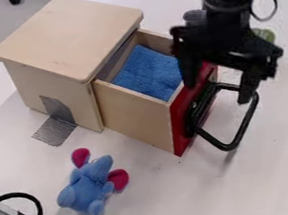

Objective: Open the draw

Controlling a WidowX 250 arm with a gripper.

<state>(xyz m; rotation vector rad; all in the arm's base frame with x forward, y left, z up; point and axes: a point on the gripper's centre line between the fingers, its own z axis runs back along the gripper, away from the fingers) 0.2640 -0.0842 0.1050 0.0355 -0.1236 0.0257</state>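
Hanging over the drawer's outer end, the black two-finger gripper (217, 93) is seen with its jaws spread wide. One finger is held at the top edge of the red front panel (180, 127), the other over the loop of the black bar handle (244, 123); whether either is touched cannot be told. Below and between them, the pale wooden drawer (135, 118) is seen already drawn well out of the square wooden cabinet (69, 36), a textured blue cloth (147, 73) laid inside. Past the handle, the white tabletop (272, 182) is spread towards the lower right, while its edge is passed behind the cabinet, at upper left. The drawer's long axis is slanted from the cabinet to the lower right, front panel and handle pointed that way. Off the drawer's side, a blue plush toy with pink ears (90, 185) is laid near; farther over, at lower left, a looped black cable (35, 205) is seen.
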